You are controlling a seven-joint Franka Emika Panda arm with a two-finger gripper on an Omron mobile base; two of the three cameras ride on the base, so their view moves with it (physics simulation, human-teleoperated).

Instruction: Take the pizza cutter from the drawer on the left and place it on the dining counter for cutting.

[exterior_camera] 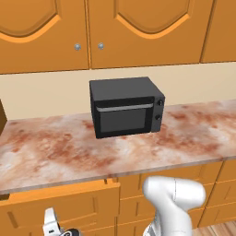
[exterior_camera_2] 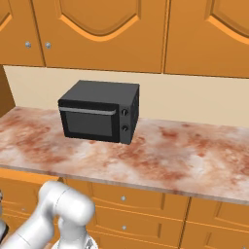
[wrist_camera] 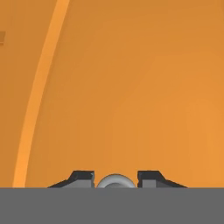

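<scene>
The drawer's (exterior_camera: 60, 205) orange panel front (wrist_camera: 131, 87) is very close in the hand view. Its small round silver knob (wrist_camera: 114, 181) sits between my two dark fingertips (wrist_camera: 83, 178), which press against its sides, so my gripper (wrist_camera: 114, 179) is shut on the knob. In the left base view the drawer stands out slightly from the cabinet row under the worktop, and my white hand (exterior_camera: 50, 223) is low in front of it. The pizza cutter is hidden and the dining counter is out of view.
A black toaster oven stands on the narrow marbled worktop (exterior_camera: 50, 152) above the drawers. Orange wall cabinets (exterior_camera: 138, 27) hang overhead. More like-fronted drawers (exterior_camera_2: 131, 204) run to the right. My white arm (exterior_camera: 173, 203) rises in front of them.
</scene>
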